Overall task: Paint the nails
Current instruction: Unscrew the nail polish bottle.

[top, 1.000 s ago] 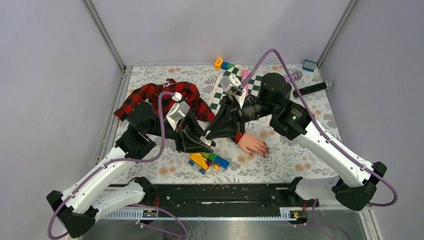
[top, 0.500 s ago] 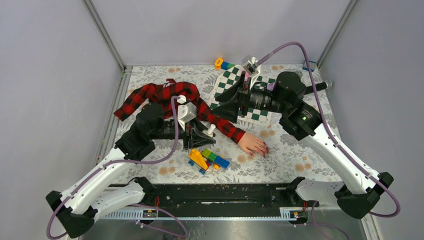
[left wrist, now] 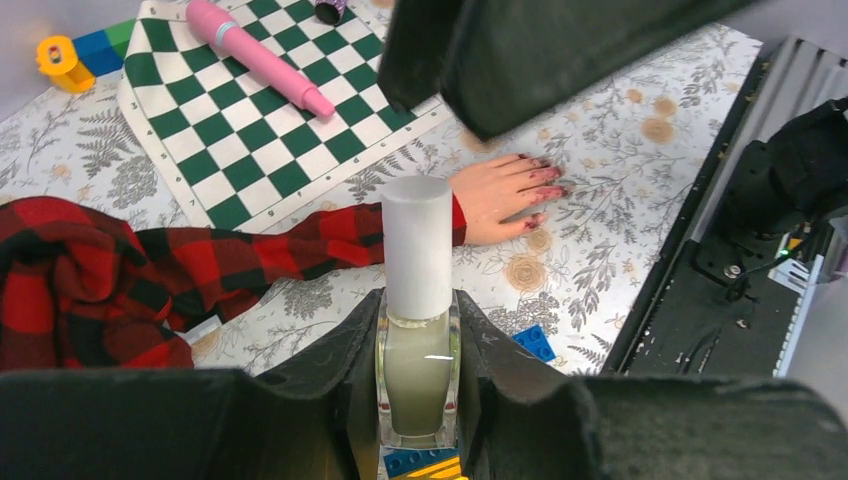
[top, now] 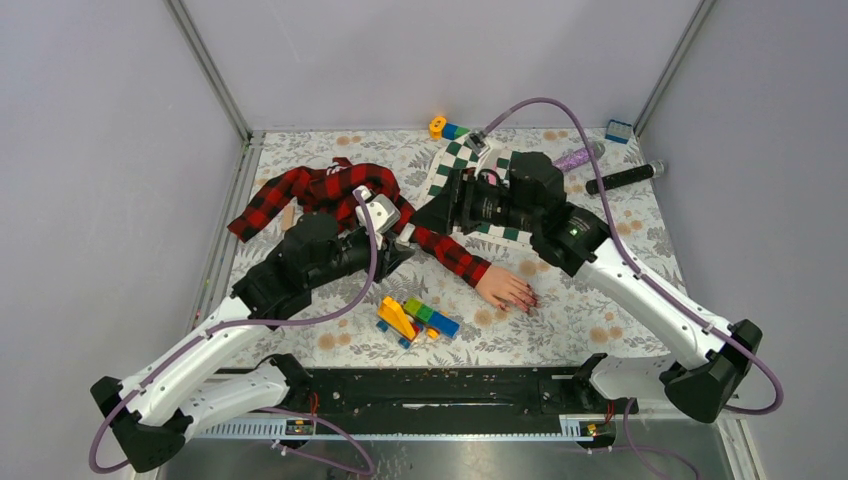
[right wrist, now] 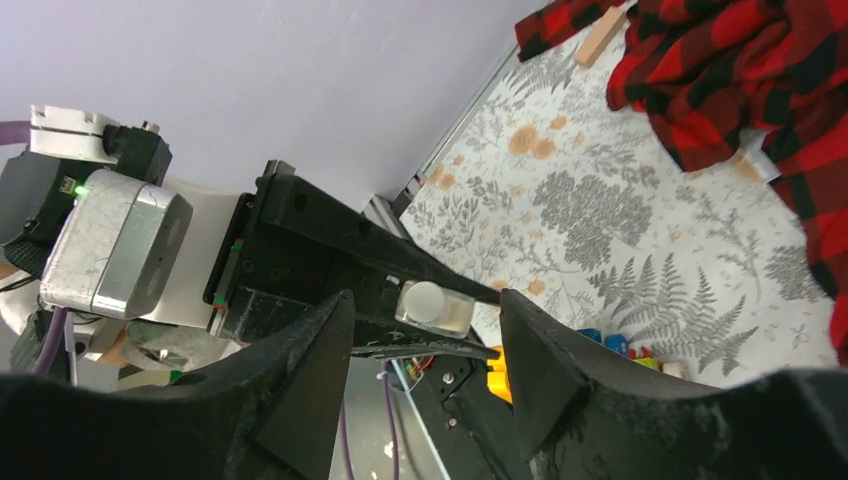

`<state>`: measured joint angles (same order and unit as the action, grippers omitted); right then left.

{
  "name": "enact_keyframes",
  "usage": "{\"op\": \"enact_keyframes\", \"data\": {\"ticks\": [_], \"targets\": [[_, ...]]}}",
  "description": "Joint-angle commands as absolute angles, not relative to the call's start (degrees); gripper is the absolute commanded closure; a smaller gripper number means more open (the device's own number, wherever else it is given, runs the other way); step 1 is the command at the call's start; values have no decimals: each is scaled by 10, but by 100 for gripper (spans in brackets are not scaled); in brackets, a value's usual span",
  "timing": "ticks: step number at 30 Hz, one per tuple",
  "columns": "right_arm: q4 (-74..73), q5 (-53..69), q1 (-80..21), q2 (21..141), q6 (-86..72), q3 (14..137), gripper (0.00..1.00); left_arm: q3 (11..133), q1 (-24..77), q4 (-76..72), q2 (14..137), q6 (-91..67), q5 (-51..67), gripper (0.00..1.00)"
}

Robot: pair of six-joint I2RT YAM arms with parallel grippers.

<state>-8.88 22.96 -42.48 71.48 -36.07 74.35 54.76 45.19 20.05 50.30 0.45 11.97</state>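
Uncapping the polish is looking like the step in hand, since the two arms are meeting mid-frame in the overhead view. The left pincer (left wrist: 418, 312) is clamping the pale bottle (left wrist: 417, 375) upright by its glass body. The right pincer (right wrist: 425, 300) is standing wide and empty, its jaws framing the white cap (left wrist: 417, 245) without seeming to touch it. To do this well, the right jaws should be closing squarely on the cap alone, in line with the bottle, and twisting while the left is gripping firmly. The mannequin hand (left wrist: 495, 190) is lying right of centre in the left wrist view, with its dark-red nails (left wrist: 548, 173) pointing right, apart from both pincers. Plain grey walls (top: 420, 60) are enclosing a floral-covered counter (top: 600, 310). A checkered mat (left wrist: 280, 110) is lying at its upper middle, and toy blocks (top: 415, 318) are sitting below the plaid sleeve (left wrist: 300, 240).
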Motion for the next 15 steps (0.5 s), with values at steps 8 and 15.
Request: {"op": "enact_keyframes", "data": {"ticks": [8, 15], "targets": [[-91, 219, -479, 777, -402, 784, 43, 576, 455, 185, 506, 13, 67, 100], [-66, 215, -482, 781, -412, 773, 54, 576, 455, 188, 509, 15, 69, 100]]}}
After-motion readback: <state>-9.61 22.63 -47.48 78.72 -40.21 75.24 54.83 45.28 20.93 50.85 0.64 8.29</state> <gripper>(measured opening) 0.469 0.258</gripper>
